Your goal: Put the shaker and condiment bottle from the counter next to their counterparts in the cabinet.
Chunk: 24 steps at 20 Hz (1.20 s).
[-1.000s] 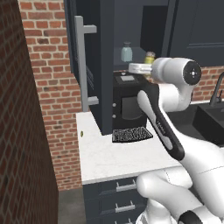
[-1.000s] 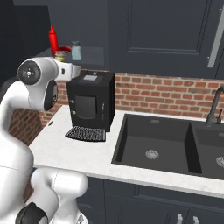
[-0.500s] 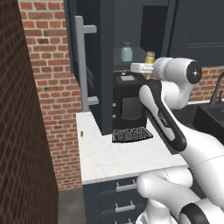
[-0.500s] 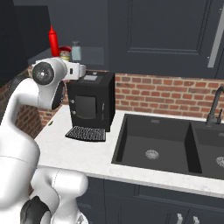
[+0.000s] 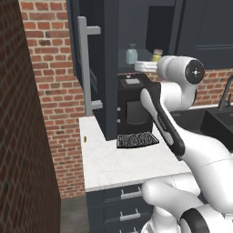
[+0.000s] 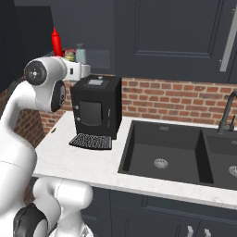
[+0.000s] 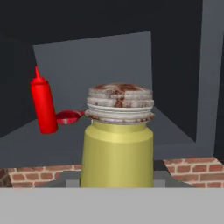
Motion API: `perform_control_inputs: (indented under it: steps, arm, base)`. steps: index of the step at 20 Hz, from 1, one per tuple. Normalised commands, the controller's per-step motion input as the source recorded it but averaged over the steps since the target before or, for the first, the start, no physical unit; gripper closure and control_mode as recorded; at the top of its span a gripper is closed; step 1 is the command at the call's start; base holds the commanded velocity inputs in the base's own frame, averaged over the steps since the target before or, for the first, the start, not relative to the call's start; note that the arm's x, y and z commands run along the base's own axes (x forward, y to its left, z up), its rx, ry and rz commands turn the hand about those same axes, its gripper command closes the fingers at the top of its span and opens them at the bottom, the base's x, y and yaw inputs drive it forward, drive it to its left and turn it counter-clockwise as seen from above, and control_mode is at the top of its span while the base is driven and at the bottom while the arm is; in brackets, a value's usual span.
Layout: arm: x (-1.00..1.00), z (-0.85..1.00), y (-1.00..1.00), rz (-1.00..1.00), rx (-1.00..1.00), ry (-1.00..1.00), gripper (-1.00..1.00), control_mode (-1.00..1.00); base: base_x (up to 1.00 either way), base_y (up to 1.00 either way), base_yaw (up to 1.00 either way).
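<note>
The cabinet (image 5: 98,68) stands open above the counter (image 5: 118,159), its door swung out with the long bar handle (image 5: 84,63) facing left. A black coffee machine (image 6: 96,109) sits on the counter beneath it. On the cabinet shelf stand the condiment bottle (image 7: 43,106) and a pale blue-grey jar (image 5: 131,53). The gripper (image 7: 116,183) is closed on the shaker (image 7: 118,140), holding it upright at shelf height, beside the jar.

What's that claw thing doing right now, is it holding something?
Gripper: closed on the yellow shaker, held upright at the open cabinet.
</note>
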Motion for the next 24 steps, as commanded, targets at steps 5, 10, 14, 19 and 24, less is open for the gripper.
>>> perform_control_inputs:
  steps: [5, 10, 14, 19, 24]
  arm:
    - [0.03, 0.14, 0.00, -0.11, -0.13, 0.01, 1.00, -1.00]
    - [0.06, 0.00, 0.00, -0.02, -0.03, 0.00, 1.00, -1.00]
    - [0.56, 0.00, 0.00, 0.00, 0.00, 0.00, 1.00, -1.00]
    - [0.59, 0.00, 0.00, 0.00, 0.00, 0.00, 1.00, -1.00]
    - [0.38, 0.00, 0.00, 0.00, 0.00, 0.00, 1.00, -1.00]
  base:
    - [0.00, 0.00, 0.00]
    - [0.00, 0.00, 0.00]
    - [0.00, 0.00, 0.00]
    - [0.00, 0.00, 0.00]
    - [0.00, 0.00, 0.00]
